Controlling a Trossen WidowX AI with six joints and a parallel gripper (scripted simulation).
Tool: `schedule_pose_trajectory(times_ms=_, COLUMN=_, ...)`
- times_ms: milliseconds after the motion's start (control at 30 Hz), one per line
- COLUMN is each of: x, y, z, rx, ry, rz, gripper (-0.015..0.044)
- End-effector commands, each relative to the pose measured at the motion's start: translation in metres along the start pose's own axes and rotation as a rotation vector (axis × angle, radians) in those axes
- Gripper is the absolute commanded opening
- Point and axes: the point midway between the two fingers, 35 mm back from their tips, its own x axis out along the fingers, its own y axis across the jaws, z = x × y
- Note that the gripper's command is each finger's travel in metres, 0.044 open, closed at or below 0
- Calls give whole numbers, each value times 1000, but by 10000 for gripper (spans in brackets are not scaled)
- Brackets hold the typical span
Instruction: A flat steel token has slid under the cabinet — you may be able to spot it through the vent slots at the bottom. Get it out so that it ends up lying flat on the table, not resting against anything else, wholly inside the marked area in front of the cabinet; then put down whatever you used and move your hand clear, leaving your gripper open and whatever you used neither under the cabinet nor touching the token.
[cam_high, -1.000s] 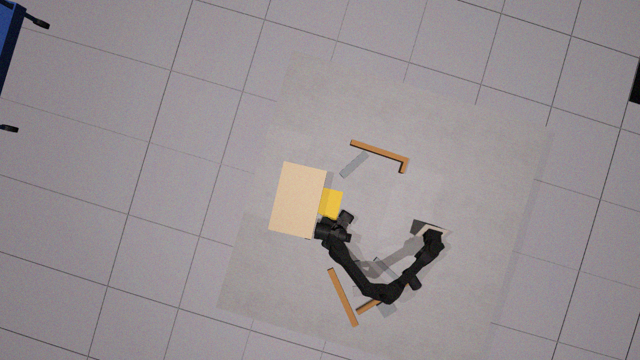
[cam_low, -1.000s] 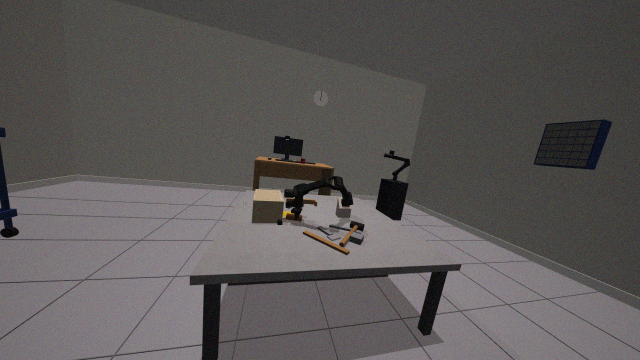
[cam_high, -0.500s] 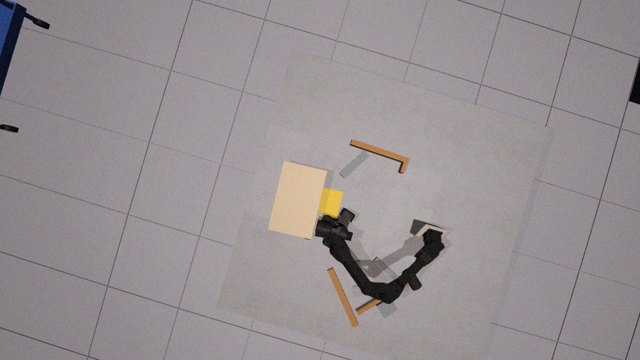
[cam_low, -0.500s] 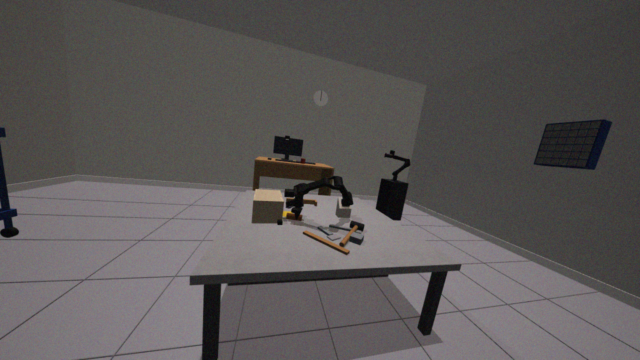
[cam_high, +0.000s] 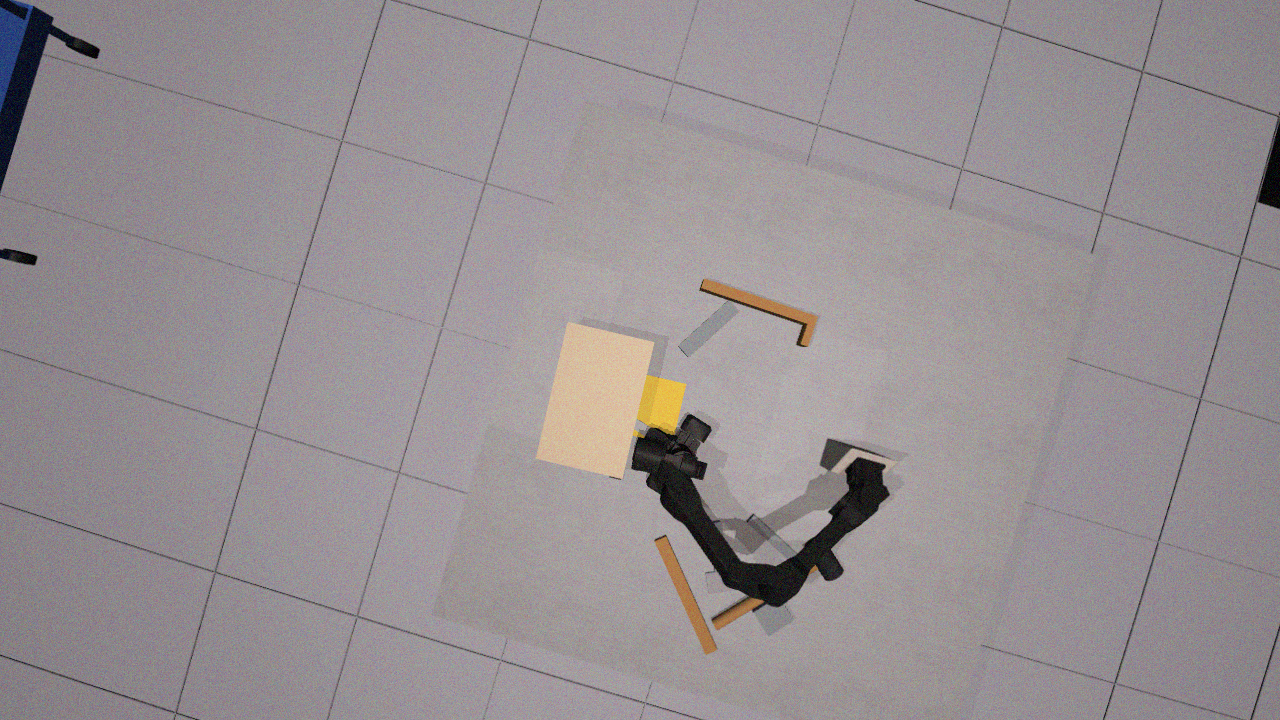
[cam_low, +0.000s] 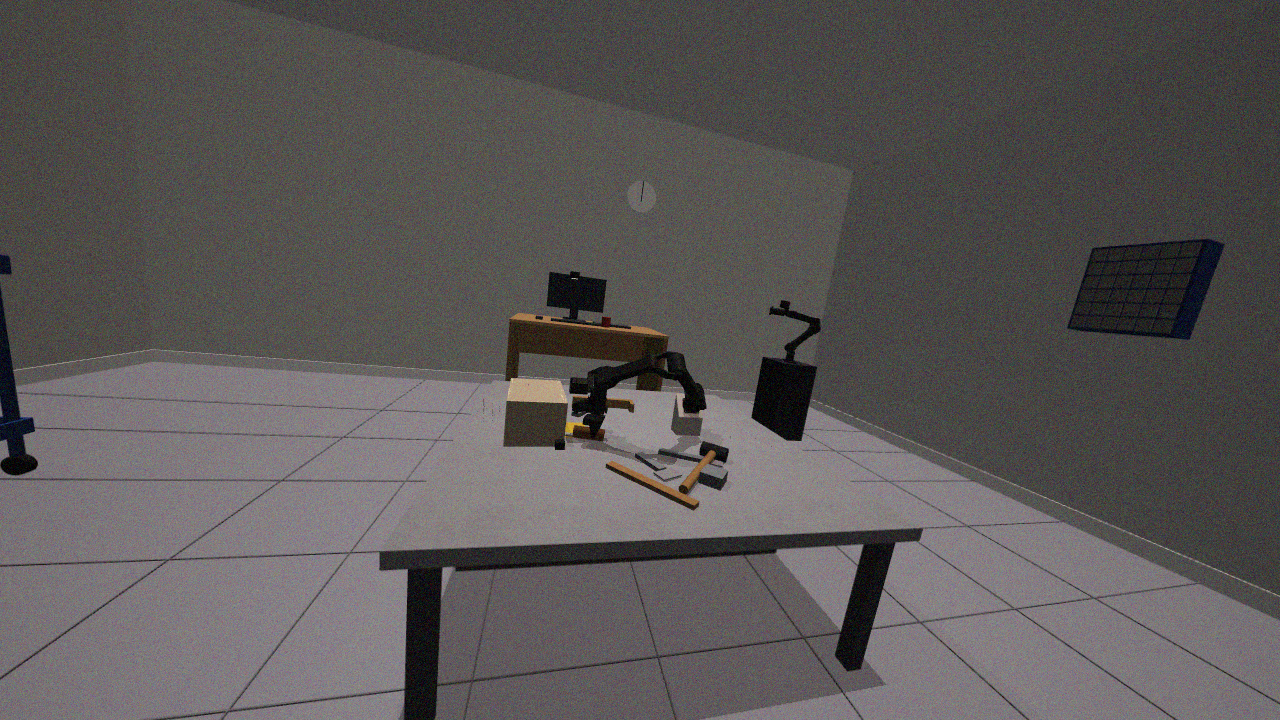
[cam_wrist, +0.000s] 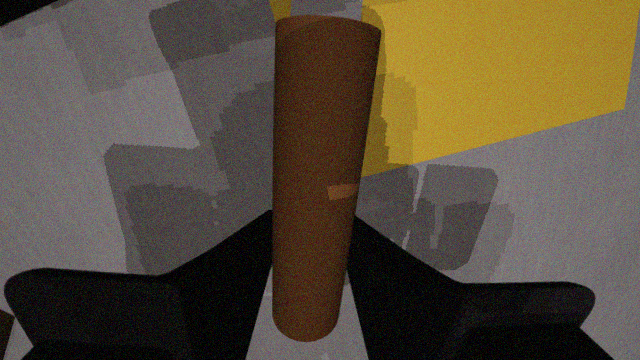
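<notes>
My gripper (cam_high: 669, 454) (cam_low: 595, 429) (cam_wrist: 310, 220) is shut on the brown round handle (cam_low: 586, 433) (cam_wrist: 320, 125) of a tool, low over the table by the cabinet's front. A pale grey strip (cam_wrist: 353, 7) runs on past the handle's far end, toward the cabinet; its tip is not visible. The cream cabinet (cam_high: 595, 398) (cam_low: 535, 419) stands to the left in the top and exterior views. The yellow marked area (cam_high: 665, 402) (cam_low: 570, 428) (cam_wrist: 500, 75) lies in front of it, beside the handle, partly shadowed. The steel token cannot be made out in any view.
An L-shaped wooden piece (cam_high: 760, 302) and a flat grey bar (cam_high: 708, 329) lie beyond the marked area. A wooden bar (cam_high: 685, 595) (cam_low: 651, 485) and a wooden-handled hammer (cam_low: 698, 471) lie on the near side. A small black block (cam_low: 559, 443) sits by the cabinet's corner.
</notes>
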Motion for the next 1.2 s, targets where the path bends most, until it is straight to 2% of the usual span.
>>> schedule_pose_trajectory(times_ms=0, x=1, y=-6, z=0, rx=3, ry=-2, rz=-9, gripper=0)
schedule_pose_trajectory(times_ms=1167, x=1, y=-3, z=-33, rx=4, ry=-1, rz=-9, gripper=0)
